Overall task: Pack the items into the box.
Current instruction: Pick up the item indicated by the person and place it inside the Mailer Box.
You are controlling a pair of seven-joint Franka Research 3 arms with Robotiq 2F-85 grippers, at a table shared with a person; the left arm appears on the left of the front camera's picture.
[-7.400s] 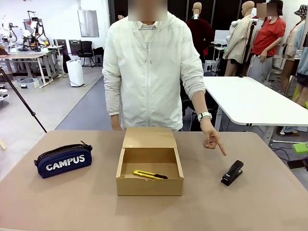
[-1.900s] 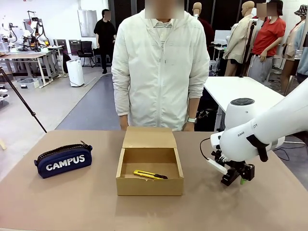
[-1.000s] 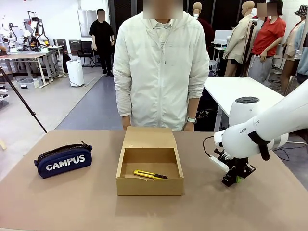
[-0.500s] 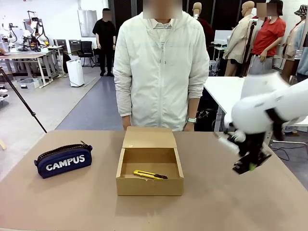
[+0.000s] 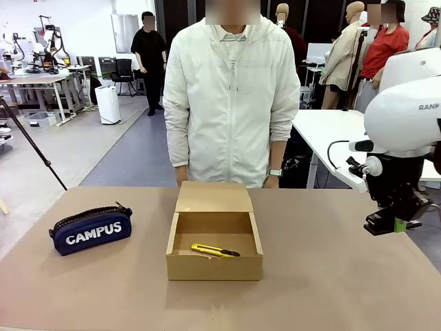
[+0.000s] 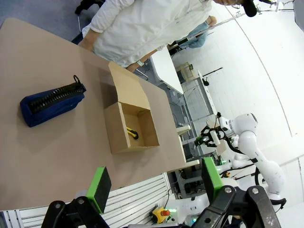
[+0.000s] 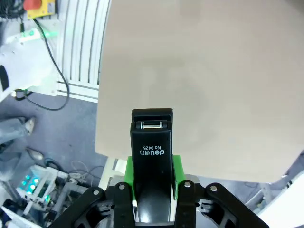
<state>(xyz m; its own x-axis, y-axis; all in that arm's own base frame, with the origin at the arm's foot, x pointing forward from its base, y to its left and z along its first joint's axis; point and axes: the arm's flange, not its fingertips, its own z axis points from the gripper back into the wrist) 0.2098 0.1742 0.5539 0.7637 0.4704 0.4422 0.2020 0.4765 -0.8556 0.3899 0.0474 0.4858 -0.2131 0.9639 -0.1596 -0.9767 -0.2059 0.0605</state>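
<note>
The brown cardboard box (image 5: 214, 255) stands open at the table's middle, flap lid tilted back, with the yellow-and-black utility knife (image 5: 215, 250) lying inside. The navy "CAMPUS" pouch (image 5: 91, 229) rests on the table to its left. My right gripper (image 5: 387, 223) hangs well above the table's right edge, shut on the black stapler (image 7: 152, 164), which sticks out between the green pads (image 7: 176, 176). In the left wrist view my left gripper (image 6: 154, 180) is open and held high, looking down on the pouch (image 6: 51, 101), the box (image 6: 130, 123) and the knife (image 6: 131, 133).
A person in a white jacket (image 5: 231, 96) stands at the far side behind the box, hands low at the table edge. A white table (image 5: 331, 134) stands behind at the right. Bare tabletop (image 5: 324, 276) lies right of the box.
My right gripper has lifted the stapler off the table and carried it up and to the right. The person, who earlier pointed at the stapler, has drawn the hand back.
</note>
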